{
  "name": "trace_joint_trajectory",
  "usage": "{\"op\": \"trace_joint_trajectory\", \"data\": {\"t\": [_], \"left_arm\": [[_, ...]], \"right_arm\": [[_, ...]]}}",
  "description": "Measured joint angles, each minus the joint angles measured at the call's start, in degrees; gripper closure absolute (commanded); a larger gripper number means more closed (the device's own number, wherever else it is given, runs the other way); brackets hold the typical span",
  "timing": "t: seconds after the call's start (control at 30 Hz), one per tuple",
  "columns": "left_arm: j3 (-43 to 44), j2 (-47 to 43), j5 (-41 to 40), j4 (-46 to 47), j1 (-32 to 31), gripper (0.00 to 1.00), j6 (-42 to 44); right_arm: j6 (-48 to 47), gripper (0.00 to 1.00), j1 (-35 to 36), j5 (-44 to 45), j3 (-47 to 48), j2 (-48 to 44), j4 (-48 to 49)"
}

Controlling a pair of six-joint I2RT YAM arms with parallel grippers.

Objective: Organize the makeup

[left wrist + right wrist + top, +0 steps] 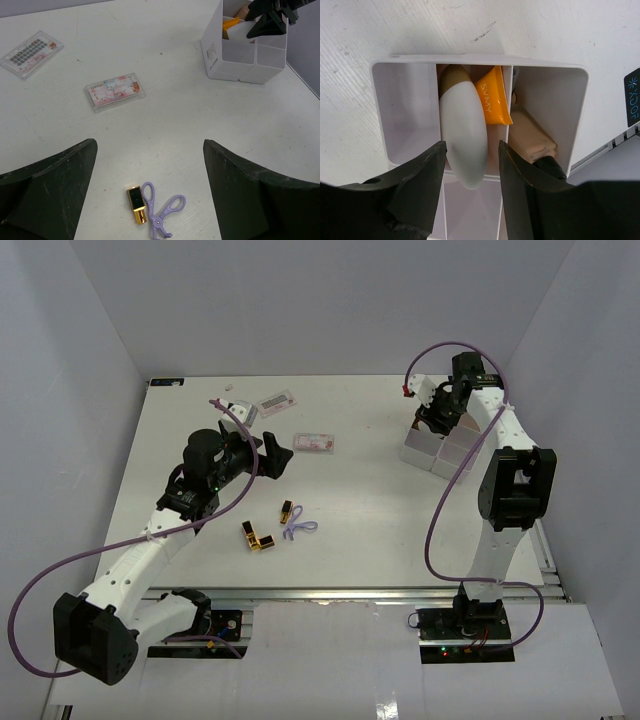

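Observation:
Three gold-and-black lipstick tubes point(287, 510), point(248, 532), point(265, 543) lie on the table's near middle; one also shows in the left wrist view point(136, 204). Two flat clear packets point(276, 400), point(313, 443) lie farther back; both also show in the left wrist view point(31, 53), point(115, 91). My left gripper point(272, 456) is open and empty above the table point(149, 145). My right gripper point(440, 412) hangs over the white tray point(428, 452). It is open point(472, 147), jaws either side of a white tube point(464, 130) standing in a compartment beside an orange tube end point(492, 97). A tan foundation bottle point(532, 137) fills the neighbouring compartment.
A purple scissor-shaped tool point(300, 528) lies by the lipsticks and shows in the left wrist view point(160, 212). The tray stands at the table's right side, near the edge point(235, 65). White walls close in the table at the back and both sides.

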Motion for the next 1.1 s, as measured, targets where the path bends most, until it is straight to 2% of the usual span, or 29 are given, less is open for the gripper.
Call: {"op": "trace_joint_trajectory", "data": {"t": [0.27, 0.4, 0.6, 0.73, 0.77, 0.93, 1.1], "left_arm": [[-0.04, 0.38, 0.23, 0.04, 0.0, 0.02, 0.06], [-0.03, 2.39, 0.83, 0.13, 0.0, 0.02, -0.15], [-0.02, 8.02, 0.25, -1.17, 0.0, 0.02, -2.81], [-0.04, 9.55, -1.69, -2.25, 0.01, 0.02, -5.66], [-0.04, 9.67, -2.06, -2.56, 0.02, 0.02, -6.32], [0.13, 10.65, -1.62, -4.96, 0.0, 0.02, -9.14], [1.85, 13.54, -1.23, -12.22, 0.0, 0.02, -11.57]], "right_arm": [[1.87, 0.45, -0.01, -1.82, 0.1, -1.21, 0.17], [5.52, 0.44, -0.04, -6.11, -2.44, -7.83, 1.36], [13.55, 0.36, -0.06, -17.71, -17.07, -29.62, 6.55], [20.15, 0.12, -0.02, -24.98, -30.1, -42.51, 11.21], [22.01, 0.1, 0.0, -26.41, -33.14, -45.02, 11.85], [30.12, 0.07, -0.07, -34.1, -43.02, -50.09, 14.96], [34.12, 0.05, -0.81, -39.97, -51.35, -53.0, 19.99]]}}
